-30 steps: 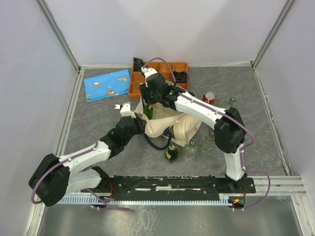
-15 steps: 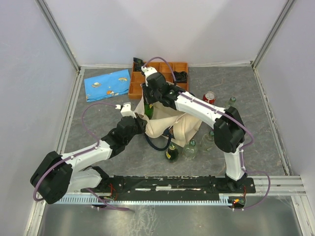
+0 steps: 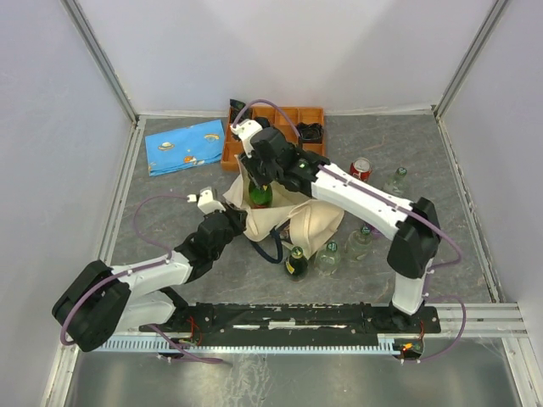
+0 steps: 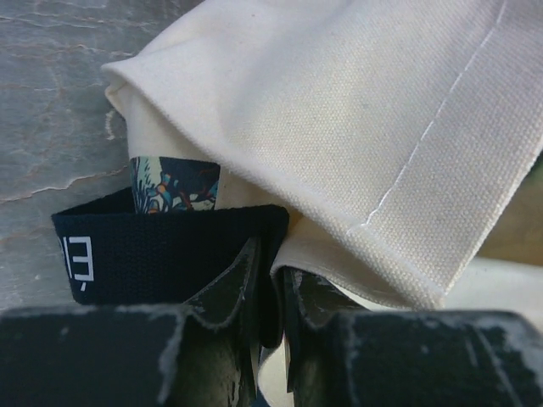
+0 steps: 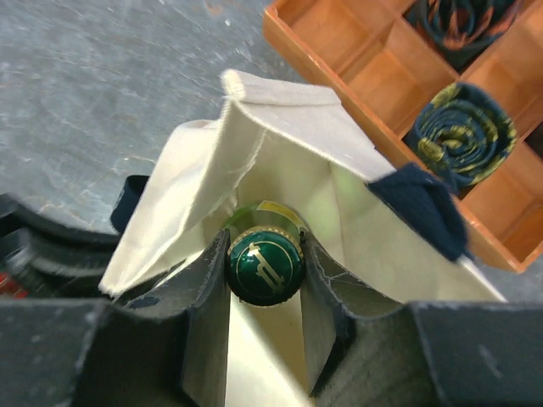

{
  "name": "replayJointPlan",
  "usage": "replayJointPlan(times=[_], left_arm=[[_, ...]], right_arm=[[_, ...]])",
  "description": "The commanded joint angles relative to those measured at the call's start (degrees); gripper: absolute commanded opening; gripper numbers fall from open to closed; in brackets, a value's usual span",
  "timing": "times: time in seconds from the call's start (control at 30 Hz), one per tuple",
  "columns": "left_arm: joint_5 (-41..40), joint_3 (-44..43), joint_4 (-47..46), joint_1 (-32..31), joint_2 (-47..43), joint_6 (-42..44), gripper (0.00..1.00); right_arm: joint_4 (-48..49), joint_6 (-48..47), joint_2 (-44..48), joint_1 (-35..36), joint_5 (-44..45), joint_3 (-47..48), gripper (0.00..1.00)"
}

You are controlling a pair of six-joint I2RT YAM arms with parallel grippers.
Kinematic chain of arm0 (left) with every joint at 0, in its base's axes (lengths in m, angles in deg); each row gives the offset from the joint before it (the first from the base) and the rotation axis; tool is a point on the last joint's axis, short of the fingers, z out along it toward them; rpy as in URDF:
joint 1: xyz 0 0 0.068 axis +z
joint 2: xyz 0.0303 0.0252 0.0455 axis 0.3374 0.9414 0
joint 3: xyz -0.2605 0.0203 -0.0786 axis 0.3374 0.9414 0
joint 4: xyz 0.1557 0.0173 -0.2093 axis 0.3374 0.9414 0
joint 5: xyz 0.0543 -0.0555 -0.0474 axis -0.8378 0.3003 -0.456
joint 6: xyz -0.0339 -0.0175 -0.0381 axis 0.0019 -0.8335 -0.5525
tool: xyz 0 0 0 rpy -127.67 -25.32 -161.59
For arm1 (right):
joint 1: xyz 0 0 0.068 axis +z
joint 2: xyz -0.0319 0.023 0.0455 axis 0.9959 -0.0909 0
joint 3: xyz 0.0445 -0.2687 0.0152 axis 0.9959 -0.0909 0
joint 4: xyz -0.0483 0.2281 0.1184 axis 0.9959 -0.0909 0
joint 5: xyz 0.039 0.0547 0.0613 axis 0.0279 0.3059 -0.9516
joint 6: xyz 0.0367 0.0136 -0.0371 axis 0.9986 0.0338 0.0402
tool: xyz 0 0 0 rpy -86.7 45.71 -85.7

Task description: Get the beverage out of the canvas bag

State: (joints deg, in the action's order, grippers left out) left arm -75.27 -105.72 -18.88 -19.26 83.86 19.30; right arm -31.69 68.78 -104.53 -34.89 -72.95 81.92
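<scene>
We find the right gripper [image 5: 263, 270] closed about the neck of the green bottle [image 3: 259, 196], one finger on either side just beneath its green crown cap, the fingers touching the glass with no gap that we can see. The left gripper [image 4: 270, 297] is pinched almost fully closed on the navy strap [image 4: 161, 242] at the rim of the canvas bag [image 3: 301, 222], with cream cloth bunched just beside its fingers; we judge it is there to hold the bag down. The bottle stands roughly upright in the bag's open mouth. In the top view its shoulder and part of its body show above the cloth, while its lower part is hidden by the bag walls, so we cannot tell how much is still inside. The bag sits slumped on the counter [image 3: 161, 212], with the orange tray [image 3: 280, 114] just behind it and a dark bottle [image 3: 295, 263] and a clear bottle [image 3: 328, 257] standing near its front. We assess the grasp as made and the extraction as under way. Remaining are lifting the bottle clear of the rim and setting it down on the counter.
</scene>
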Motion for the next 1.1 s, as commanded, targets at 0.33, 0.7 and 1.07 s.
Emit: replayJointPlan(times=[0.33, 0.7, 1.07], left_arm=[[-18.2, 8.0, -10.6, 7.7, -3.7, -5.3, 0.03], [-13.4, 9.0, -14.7, 12.2, -4.6, -6.3, 0.38], [-12.5, 6.6, -8.3, 12.2, -15.9, -1.3, 0.99]], right_arm=[[7.4, -13.8, 20.9, 6.0, 7.7, 9.9, 0.0], [12.0, -20.7, 27.5, 3.2, 24.3, 3.6, 0.0], [5.9, -9.0, 30.8, -4.5, 22.5, -6.7, 0.0]])
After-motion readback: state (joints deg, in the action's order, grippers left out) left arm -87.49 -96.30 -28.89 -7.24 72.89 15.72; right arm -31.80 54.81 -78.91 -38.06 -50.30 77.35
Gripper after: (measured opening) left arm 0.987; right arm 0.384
